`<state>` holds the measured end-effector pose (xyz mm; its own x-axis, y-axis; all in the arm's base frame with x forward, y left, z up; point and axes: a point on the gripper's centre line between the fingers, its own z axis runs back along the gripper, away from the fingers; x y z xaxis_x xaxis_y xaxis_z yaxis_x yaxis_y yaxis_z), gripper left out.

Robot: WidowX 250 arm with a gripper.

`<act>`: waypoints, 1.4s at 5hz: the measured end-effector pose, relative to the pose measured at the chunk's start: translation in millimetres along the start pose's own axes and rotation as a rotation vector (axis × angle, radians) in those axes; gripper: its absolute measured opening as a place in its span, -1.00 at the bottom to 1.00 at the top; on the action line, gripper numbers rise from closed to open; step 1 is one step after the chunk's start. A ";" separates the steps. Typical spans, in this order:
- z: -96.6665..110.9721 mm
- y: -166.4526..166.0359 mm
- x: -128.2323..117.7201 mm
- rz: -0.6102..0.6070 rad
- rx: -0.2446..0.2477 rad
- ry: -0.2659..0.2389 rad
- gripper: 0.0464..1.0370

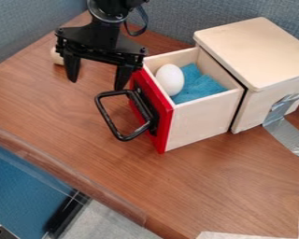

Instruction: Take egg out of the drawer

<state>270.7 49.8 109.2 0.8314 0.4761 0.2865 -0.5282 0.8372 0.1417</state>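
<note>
White egg lay in open drawer beside blue cloth.
In the camera view, the gripper hung outside, fingers apart and empty; the egg looked light, stiff, slippery and perhaps fragile, best clasped gently around its middle.
</note>
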 end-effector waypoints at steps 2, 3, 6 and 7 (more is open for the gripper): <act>8.7 -14.8 0.2 -0.004 -0.036 0.036 0.92; 26.5 -27.7 11.5 0.018 -0.078 0.028 0.92; -4.8 -65.1 44.0 0.049 -0.052 0.110 0.92; -23.3 -73.6 45.8 0.024 -0.052 0.122 0.93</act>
<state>351.6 16.3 89.8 0.8349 0.5230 0.1712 -0.5415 0.8363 0.0858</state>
